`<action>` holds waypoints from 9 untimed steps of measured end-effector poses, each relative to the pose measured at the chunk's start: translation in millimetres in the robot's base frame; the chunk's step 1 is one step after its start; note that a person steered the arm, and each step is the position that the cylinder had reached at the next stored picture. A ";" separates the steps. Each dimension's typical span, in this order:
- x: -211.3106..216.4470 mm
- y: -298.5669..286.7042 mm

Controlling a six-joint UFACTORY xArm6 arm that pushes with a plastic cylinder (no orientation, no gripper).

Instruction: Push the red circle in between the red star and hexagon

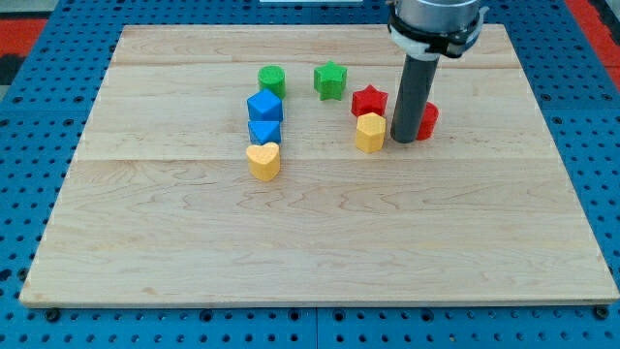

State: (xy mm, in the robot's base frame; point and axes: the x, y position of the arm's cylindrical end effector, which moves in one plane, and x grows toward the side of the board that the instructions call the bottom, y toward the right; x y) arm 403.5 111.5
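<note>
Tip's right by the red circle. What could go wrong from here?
1. My tip stands between the red circle and the yellow hexagon, on the circle's target side. A push from here would likely drive the circle toward the view's right, away from the gap.
2. The red star and the hexagon look nearly touching, so squeezing the circle in may scatter both.
3. The rod hides part of the circle, so contact is hard to judge.

green circle (271,79), green star (330,79), blue cube (263,105), blue triangle (263,131), yellow heart (263,160) on wooden board (320,242)
</note>
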 end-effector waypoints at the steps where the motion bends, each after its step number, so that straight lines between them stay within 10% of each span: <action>1: -10.6 0.7; 9: -8.6 61.7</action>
State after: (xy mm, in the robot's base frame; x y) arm 394.8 173.1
